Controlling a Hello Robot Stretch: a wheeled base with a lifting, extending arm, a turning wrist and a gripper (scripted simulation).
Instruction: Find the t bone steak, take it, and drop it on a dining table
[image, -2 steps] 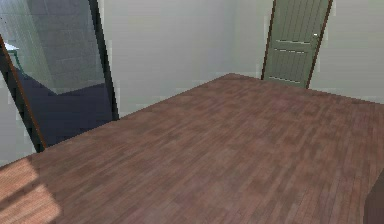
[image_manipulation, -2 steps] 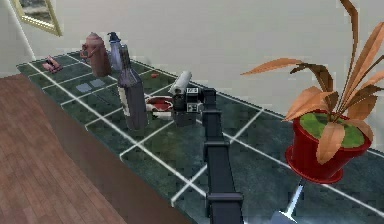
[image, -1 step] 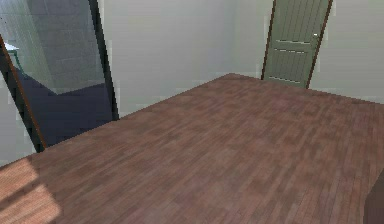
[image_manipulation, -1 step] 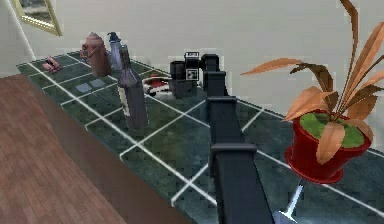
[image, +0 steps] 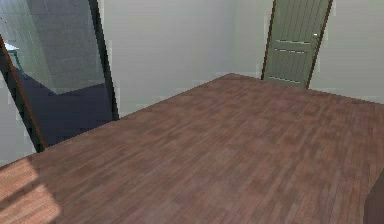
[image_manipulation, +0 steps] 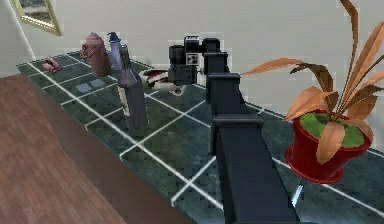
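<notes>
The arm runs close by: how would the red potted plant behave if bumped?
The red potted plant has a squat, wide pot, so it probably sits steady and heavy. Its long leaves spread beyond the pot and would likely flex, not snap.

Ahead of me the floor (image: 220, 150) runs to a wall, with an open doorway (image: 65, 80) at the forward view's left and a closed door (image: 293, 42) in the far right corner. To the side, the surface (image_manipulation: 170, 150) lies beyond a strip of floor. My arm (image_manipulation: 235, 130) reaches across it, with my claw (image_manipulation: 178, 68) at its far end. A flat thing (image_manipulation: 155, 75) lies just left of the claw. Nearer and farther left stands a tall bottle (image_manipulation: 128, 90), with a rounded thing (image_manipulation: 95, 55) behind it and a small thing (image_manipulation: 50, 65) at the far left. A potted plant (image_manipulation: 330, 145) stands right of my arm. A framed picture (image_manipulation: 35, 15) hangs on the wall at the upper left.
</notes>
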